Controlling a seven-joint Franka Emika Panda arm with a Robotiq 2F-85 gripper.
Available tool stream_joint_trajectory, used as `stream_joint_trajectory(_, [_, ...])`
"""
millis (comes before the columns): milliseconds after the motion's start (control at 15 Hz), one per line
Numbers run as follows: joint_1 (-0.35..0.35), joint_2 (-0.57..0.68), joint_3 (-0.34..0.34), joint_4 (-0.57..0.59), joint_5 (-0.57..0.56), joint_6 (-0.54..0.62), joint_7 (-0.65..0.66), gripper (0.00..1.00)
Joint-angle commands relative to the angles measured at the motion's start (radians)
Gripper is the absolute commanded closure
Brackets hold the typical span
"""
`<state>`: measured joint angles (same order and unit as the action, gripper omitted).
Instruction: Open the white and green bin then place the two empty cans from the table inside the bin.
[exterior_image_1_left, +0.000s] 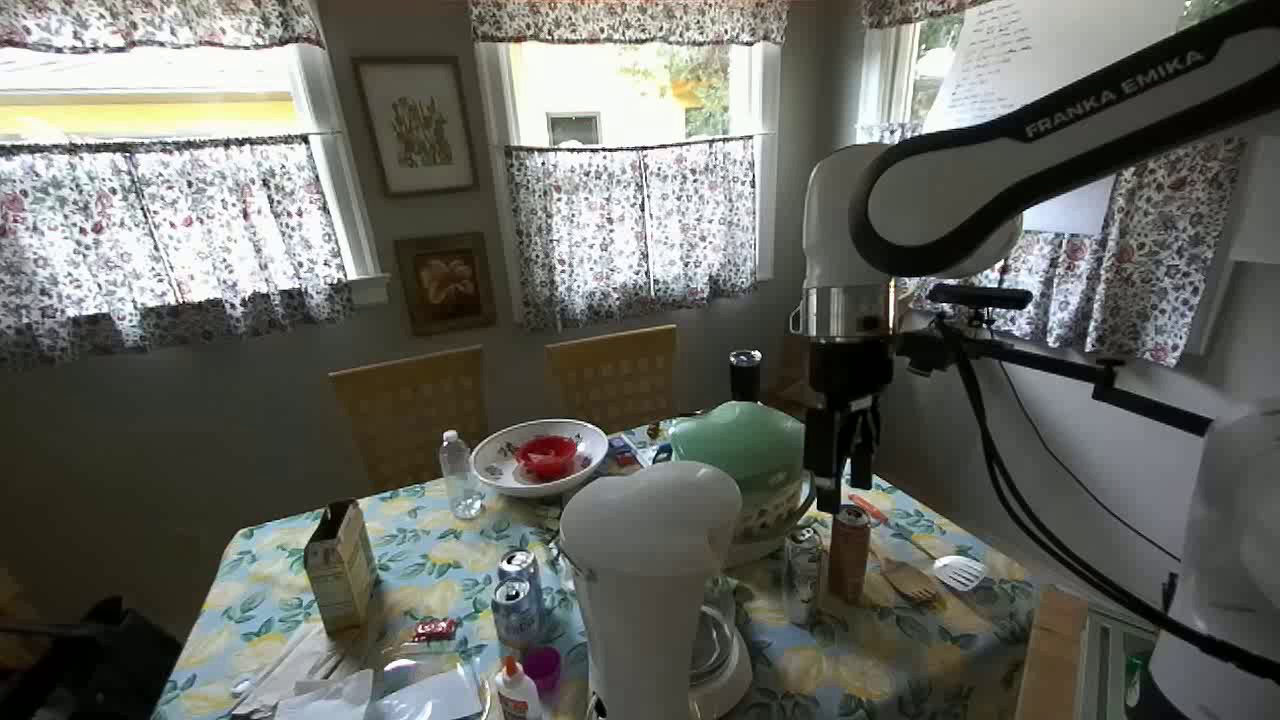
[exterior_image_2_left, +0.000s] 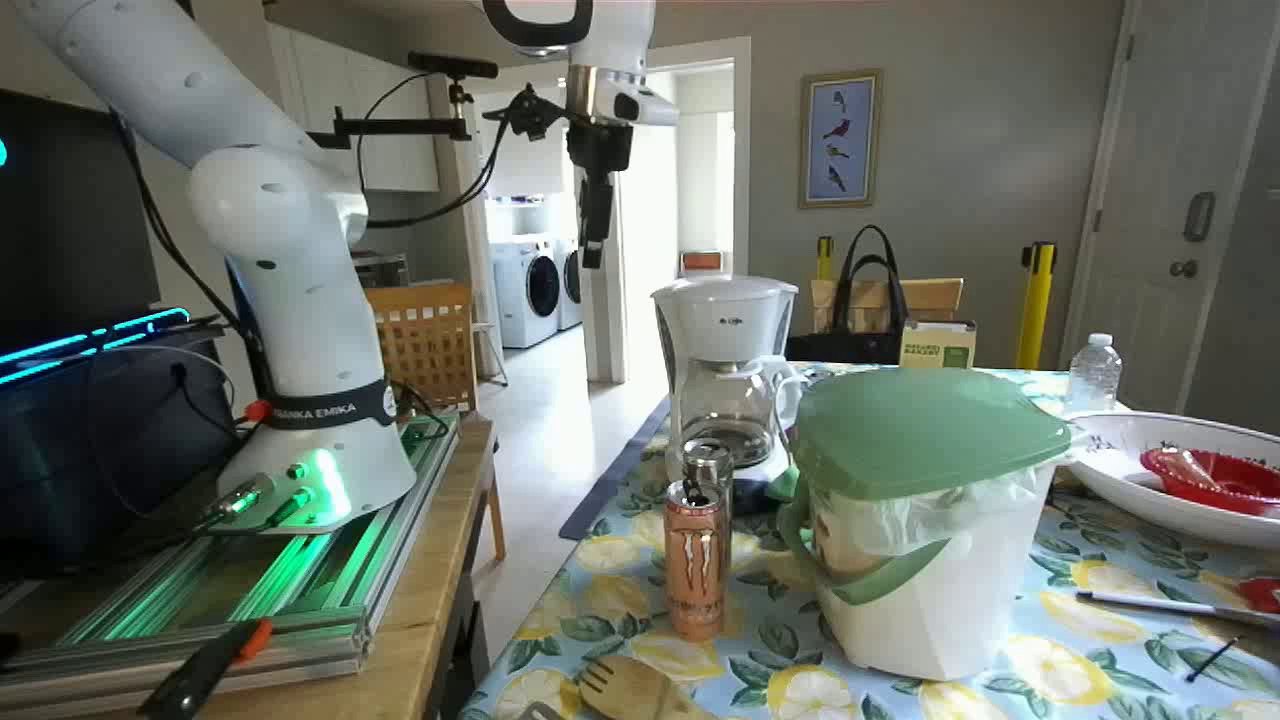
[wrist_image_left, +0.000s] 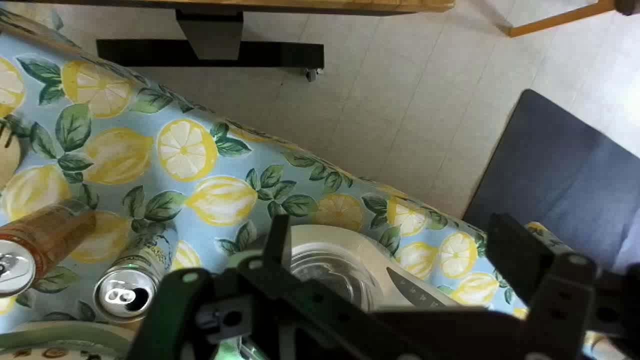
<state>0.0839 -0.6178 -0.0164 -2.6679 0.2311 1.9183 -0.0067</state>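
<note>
"What's done?"

"Nothing, I'd judge: lower right in an exterior view, the white and green bin (exterior_image_2_left: 950, 595) stands closed."

"What's left?"

"Everything: lower centre, the orange can (exterior_image_2_left: 696, 564), then the silvery can (exterior_image_2_left: 710, 461) (both on the surface (exterior_image_2_left: 572, 612))."

"Jaws?"

"Farther back, upper centre, spread, empty."
</note>
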Motion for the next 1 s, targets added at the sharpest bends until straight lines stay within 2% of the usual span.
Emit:
stream_joint_trajectory(0, [-0.011,0.0,0.01,0.002,0.005,-0.003,-0.005,0.0])
stream_joint_trajectory(333, [-0.011,0.0,0.01,0.002,0.005,-0.003,-0.005,0.0])
stream_joint_trajectory(400, [-0.04,-0.008,0.023,-0.013,-0.033,0.062,0.02,0.0])
stream_joint_trajectory(600, [-0.115,-0.014,-0.018,-0.028,-0.077,0.185,0.019,0.0])
stream_joint_trajectory(933, [-0.172,0.009,-0.09,-0.07,-0.097,0.376,-0.066,0.0])
